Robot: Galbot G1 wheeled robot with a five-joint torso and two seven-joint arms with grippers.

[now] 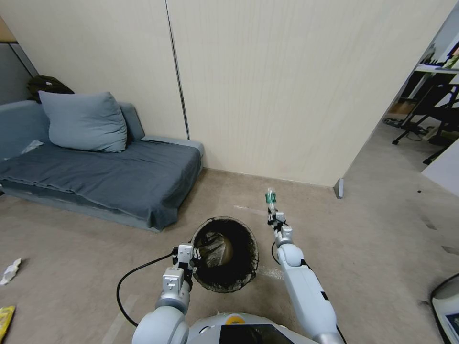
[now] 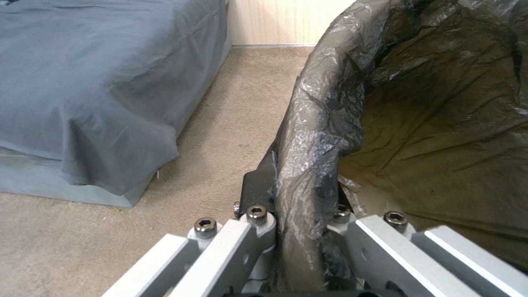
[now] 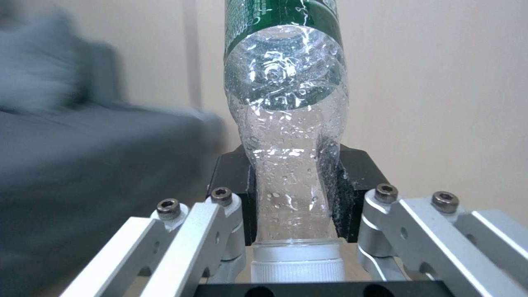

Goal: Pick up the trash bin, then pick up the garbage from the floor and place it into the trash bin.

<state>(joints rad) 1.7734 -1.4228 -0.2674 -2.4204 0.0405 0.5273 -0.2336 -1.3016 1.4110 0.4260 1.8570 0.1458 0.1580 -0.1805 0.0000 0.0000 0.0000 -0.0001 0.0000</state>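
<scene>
The trash bin (image 1: 224,260), its dark liner bag folded over the rim, is tilted with its mouth toward me just in front of my body. My left gripper (image 1: 195,258) is shut on its near-left rim, and the left wrist view shows the fingers (image 2: 258,185) pinching the liner-covered rim of the bin (image 2: 440,123). A tan piece (image 1: 217,248) lies inside. My right gripper (image 1: 275,219), raised to the right of the bin, is shut on a clear bottle (image 1: 270,197) with a green label. It clamps the bottle (image 3: 286,123) by the neck. A white tissue scrap (image 1: 10,271) and a yellow wrapper (image 1: 5,317) lie on the floor far left.
A grey sofa (image 1: 95,177) with a pillow (image 1: 83,122) stands at the left against the pale wall. A doorway at the right leads to a room with desk legs (image 1: 420,124). A dark-rimmed object (image 1: 447,306) sits at the bottom right. Beige carpet lies open around the bin.
</scene>
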